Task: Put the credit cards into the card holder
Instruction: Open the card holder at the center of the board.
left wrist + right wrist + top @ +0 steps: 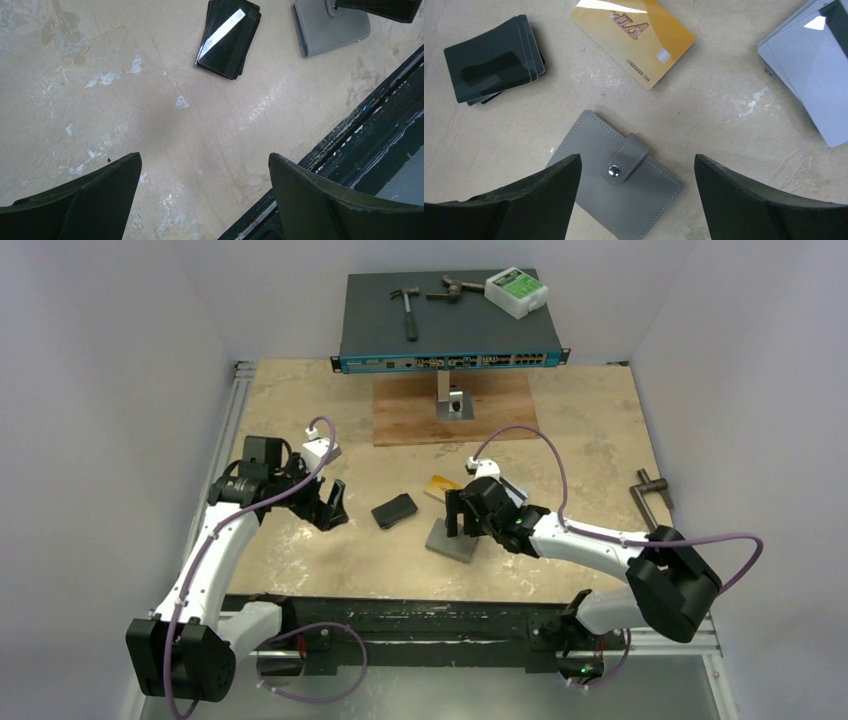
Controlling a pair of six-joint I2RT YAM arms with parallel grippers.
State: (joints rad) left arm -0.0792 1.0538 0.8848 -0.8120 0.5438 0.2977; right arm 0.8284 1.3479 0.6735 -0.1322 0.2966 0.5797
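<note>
The grey card holder [624, 185] lies flat and snapped shut, its round metal button [613, 171] facing up. My right gripper [636, 159] is open right above it, a finger on either side, touching nothing. An orange-yellow credit card [634, 40] lies just beyond the holder. Silver-grey cards [809, 70], the top one with a dark stripe, lie fanned at the right. In the top view the holder [446, 541] sits under the right gripper [458, 517], with the orange card [438, 485] behind it. My left gripper [330, 506] is open and empty over bare table.
A stack of black cards lies between the two grippers; it also shows in the left wrist view [229, 37] and the right wrist view [494, 60]. A network switch [450, 325] carrying tools stands at the back. A clamp [652, 490] sits at the right edge.
</note>
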